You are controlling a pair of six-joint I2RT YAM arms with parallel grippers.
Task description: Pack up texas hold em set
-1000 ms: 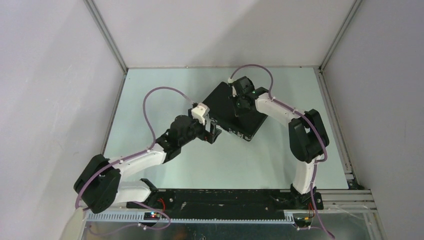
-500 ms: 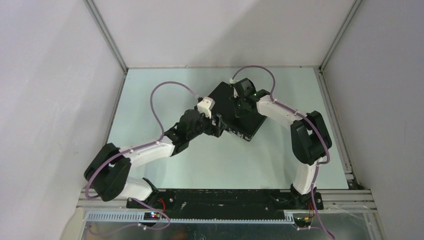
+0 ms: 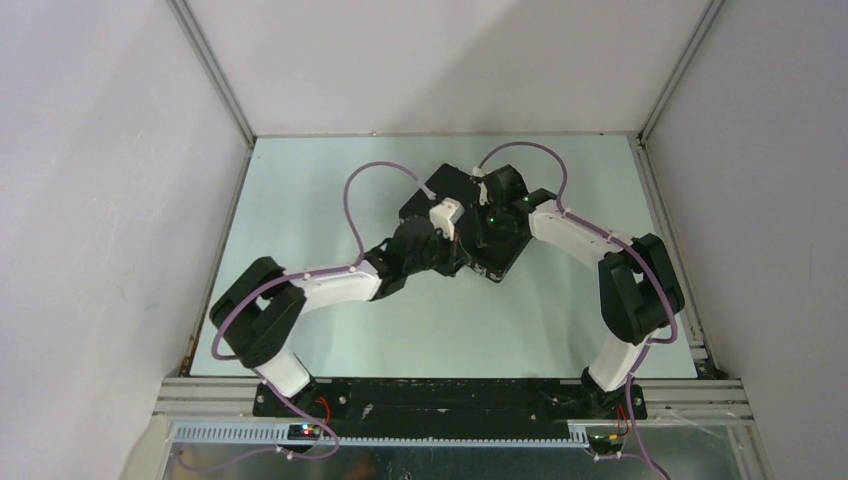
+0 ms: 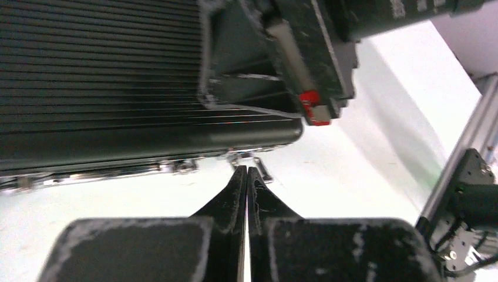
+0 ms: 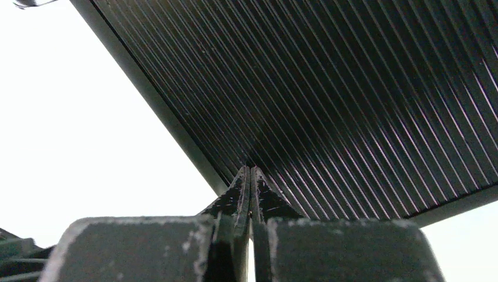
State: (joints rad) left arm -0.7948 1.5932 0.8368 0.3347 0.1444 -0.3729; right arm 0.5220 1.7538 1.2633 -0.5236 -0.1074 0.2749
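Case (image 3: 425,198) lay closed on the table (image 3: 300,200); I had the right claw (image 5: 251,170), pinched together, on its lid (image 5: 352,88), seemingly pinning it, and the left claw (image 4: 246,170), pinched together, at its front latch (image 4: 262,170).

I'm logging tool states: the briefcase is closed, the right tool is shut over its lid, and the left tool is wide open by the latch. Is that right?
No: the left tool is shut, its tips together by the latch, as the left wrist view shows. The rest holds.
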